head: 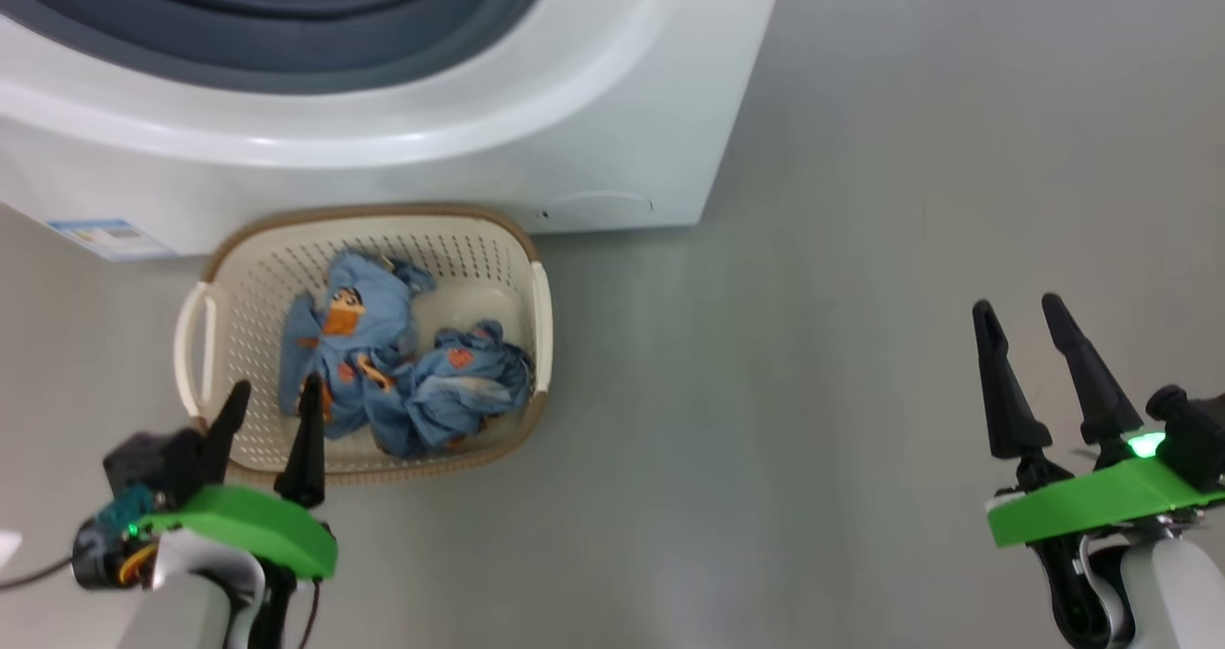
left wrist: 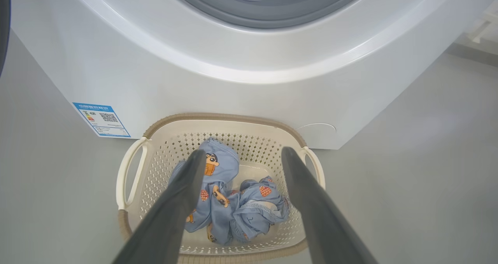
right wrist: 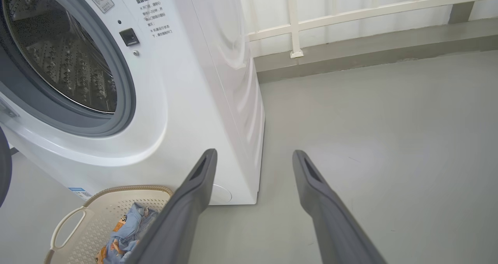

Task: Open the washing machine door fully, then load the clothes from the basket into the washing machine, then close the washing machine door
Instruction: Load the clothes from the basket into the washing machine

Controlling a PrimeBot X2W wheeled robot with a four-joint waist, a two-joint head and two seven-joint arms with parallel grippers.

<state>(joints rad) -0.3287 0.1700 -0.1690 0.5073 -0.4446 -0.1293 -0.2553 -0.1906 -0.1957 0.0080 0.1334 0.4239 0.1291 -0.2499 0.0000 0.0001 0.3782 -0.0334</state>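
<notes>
Hovering above the near rim of the basket [head: 383,213], the left gripper [head: 276,383] has its two dark fingers spread wide with nothing between them. In the left wrist view these fingers frame the clothes [head: 402,371] from above without touching them. The clothes are light-blue garments printed with orange and brown cartoon figures. They lie crumpled in two heaps on the basket's floor, one toward its left side and one toward the right and nearer the robot.

The cream perforated basket sits on the grey floor [right wrist: 369,120] directly in front of the washing machine [head: 574,103]. Its brown far rim is just beside the machine's white front panel; whether they touch cannot be told. A white handle shows on each short side. A small blue label [left wrist: 101,120] is stuck low on the machine's front, left of the basket, and a small round cover [head: 598,207] sits low at the right corner.

The right gripper [head: 1016,302] hangs well apart from the basket, over bare floor to the right of the machine, its fingers likewise splayed and empty.

In the right wrist view the machine's mouth is uncovered: the blue-grey gasket [right wrist: 124,100] rings the perforated steel drum [right wrist: 58,53], whose visible part holds no garment. A white railing [right wrist: 295,22] runs behind the machine.
</notes>
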